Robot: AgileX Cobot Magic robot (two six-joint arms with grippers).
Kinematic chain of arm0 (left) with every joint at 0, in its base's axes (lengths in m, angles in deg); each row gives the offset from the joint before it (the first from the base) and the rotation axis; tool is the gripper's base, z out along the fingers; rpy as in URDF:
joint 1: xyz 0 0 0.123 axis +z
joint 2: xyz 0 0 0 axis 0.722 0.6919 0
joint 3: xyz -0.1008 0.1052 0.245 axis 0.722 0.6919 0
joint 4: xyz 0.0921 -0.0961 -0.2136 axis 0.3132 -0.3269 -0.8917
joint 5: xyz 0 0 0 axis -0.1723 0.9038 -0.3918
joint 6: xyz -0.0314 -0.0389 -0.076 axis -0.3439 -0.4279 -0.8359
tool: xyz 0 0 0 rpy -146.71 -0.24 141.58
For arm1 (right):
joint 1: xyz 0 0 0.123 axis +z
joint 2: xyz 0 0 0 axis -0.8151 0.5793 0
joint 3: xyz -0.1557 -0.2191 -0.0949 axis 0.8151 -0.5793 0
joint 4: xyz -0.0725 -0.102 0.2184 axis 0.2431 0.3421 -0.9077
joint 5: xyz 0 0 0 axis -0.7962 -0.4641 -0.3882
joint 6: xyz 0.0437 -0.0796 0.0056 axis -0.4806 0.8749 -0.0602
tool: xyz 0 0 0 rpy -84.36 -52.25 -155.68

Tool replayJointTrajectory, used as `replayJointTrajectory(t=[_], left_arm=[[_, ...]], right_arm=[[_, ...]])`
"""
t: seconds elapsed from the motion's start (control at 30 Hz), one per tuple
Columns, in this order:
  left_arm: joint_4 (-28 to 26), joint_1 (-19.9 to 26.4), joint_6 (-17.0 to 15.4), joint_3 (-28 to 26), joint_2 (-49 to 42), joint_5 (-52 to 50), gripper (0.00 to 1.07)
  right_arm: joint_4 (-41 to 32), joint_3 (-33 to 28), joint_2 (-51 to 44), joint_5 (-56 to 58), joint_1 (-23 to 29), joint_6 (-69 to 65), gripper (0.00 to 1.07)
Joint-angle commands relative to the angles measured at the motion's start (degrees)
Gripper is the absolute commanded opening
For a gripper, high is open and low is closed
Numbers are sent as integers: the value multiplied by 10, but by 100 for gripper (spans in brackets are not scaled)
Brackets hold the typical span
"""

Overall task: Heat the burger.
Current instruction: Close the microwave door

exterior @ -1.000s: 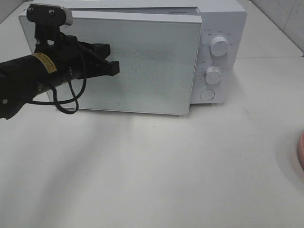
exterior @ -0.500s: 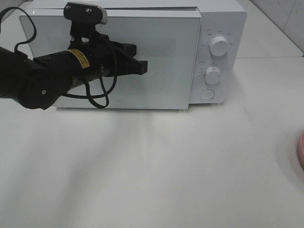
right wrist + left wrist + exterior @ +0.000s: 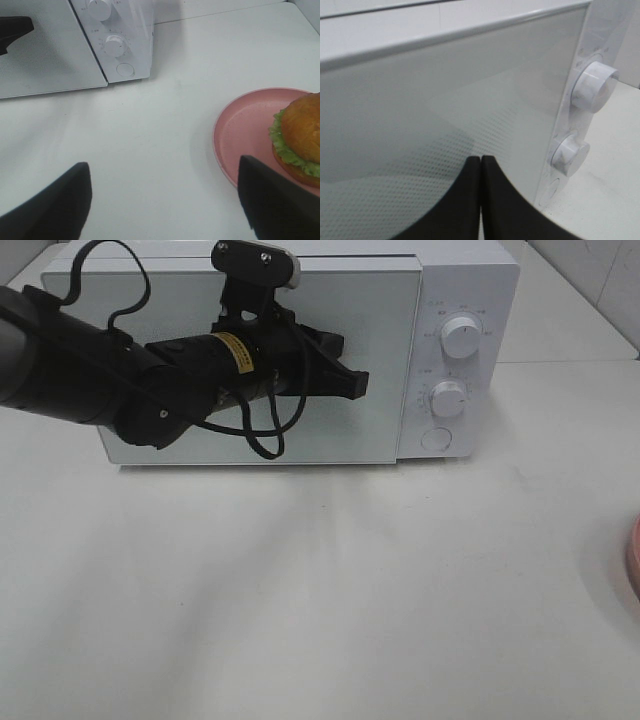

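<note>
The burger [image 3: 302, 137], with its golden bun and green lettuce, sits on a pink plate [image 3: 245, 130] in the right wrist view, outside the microwave. My right gripper [image 3: 164, 167] hangs open above the table, left of the plate, with nothing between its fingers. In the high view only the plate's rim [image 3: 634, 560] shows at the right edge. The white microwave [image 3: 470, 280] stands at the back with its frosted glass door [image 3: 385, 420] nearly closed. My left gripper [image 3: 358, 385] is shut, its tips [image 3: 481, 165] at the door's glass near the hinge-free right side.
Two round knobs [image 3: 461, 337] [image 3: 448, 398] and a round button [image 3: 436, 439] sit on the microwave's right panel. The left arm's black body and cable [image 3: 150, 390] lie across the door front. White tabletop [image 3: 320, 590] spreads in front.
The left arm swept rightward across the door with its gripper shut. The door swung from ajar to nearly closed. The right gripper has not moved.
</note>
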Motion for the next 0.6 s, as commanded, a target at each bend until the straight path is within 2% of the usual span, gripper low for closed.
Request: replayJointTrajectory(t=[0.03, 0.13, 0.27, 0.5, 0.6], left_arm=[[-57, 10, 1, -28, 9, -20, 0], [-76, 8, 3, -43, 19, -19, 0], [-104, 8, 39, -68, 29, -10, 0], [-97, -2, 39, -72, 19, 6, 0], [-96, -22, 39, -72, -3, 54, 0]], right_arm=[[1, -2, -16, -3, -3, 6, 76], [1, -2, -16, -3, -3, 6, 76], [1, -2, -16, -3, -3, 6, 76], [1, -2, -16, -3, -3, 6, 76], [1, -2, -16, -3, -3, 6, 76]])
